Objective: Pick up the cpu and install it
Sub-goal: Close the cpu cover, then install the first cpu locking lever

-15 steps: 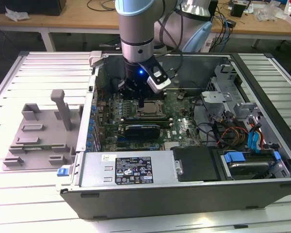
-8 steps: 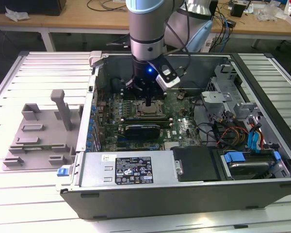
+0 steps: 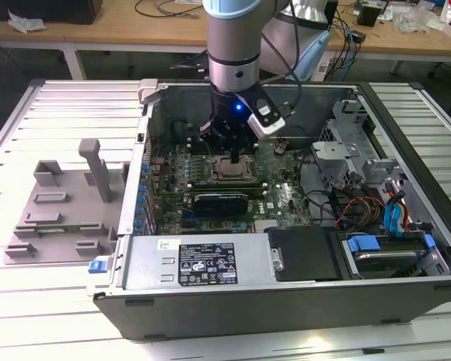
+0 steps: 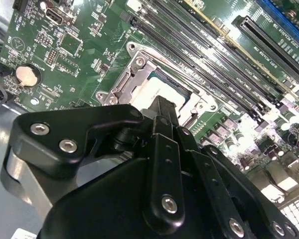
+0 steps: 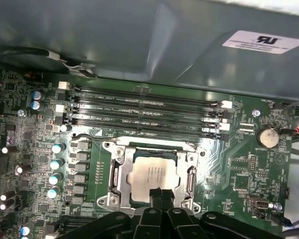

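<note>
In the socket (image 5: pixel 115 172) at the middle of the motherboard (image 5: pixel 239 174), the cpu (image 5: pixel 153 174) lies flat within the metal frame. The claw (image 5: pixel 159 193), fingers together, hangs over one edge of it. Seating looks to be the step in hand; any nudge must stay light and square.

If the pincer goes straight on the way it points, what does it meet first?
Most likely the cpu lying in the socket frame; the pincer aims at its edge, though whether they already touch is unclear.
</note>
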`<state>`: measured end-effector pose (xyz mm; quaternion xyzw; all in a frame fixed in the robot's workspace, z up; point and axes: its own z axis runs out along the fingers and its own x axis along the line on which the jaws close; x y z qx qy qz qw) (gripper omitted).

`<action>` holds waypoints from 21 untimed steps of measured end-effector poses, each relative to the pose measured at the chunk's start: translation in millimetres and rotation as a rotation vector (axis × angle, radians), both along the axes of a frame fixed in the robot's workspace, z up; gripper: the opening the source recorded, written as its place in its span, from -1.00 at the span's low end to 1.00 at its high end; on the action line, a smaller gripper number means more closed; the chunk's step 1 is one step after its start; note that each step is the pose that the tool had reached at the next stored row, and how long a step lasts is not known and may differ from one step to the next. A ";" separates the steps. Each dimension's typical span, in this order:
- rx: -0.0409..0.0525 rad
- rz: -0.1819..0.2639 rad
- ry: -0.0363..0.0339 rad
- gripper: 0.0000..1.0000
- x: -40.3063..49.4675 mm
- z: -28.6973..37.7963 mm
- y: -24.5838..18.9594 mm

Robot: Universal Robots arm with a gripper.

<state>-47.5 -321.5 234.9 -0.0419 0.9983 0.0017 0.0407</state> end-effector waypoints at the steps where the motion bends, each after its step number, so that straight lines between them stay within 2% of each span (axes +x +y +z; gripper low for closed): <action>1: 0.0001 -0.009 0.0000 -0.79 0.0 2.0 0.0; 3: 0.0001 -0.024 0.0000 -0.79 0.0 3.6 0.0; 17: -0.0001 -0.024 0.0000 -0.79 -1.4 3.6 0.0; 19: -0.0001 -0.024 0.0000 -0.79 -6.2 3.6 0.0; 20: 0.0000 -0.024 0.0000 -0.79 -15.5 3.6 0.2; 21: 0.0000 -0.024 -0.0001 -0.79 -21.1 3.6 0.3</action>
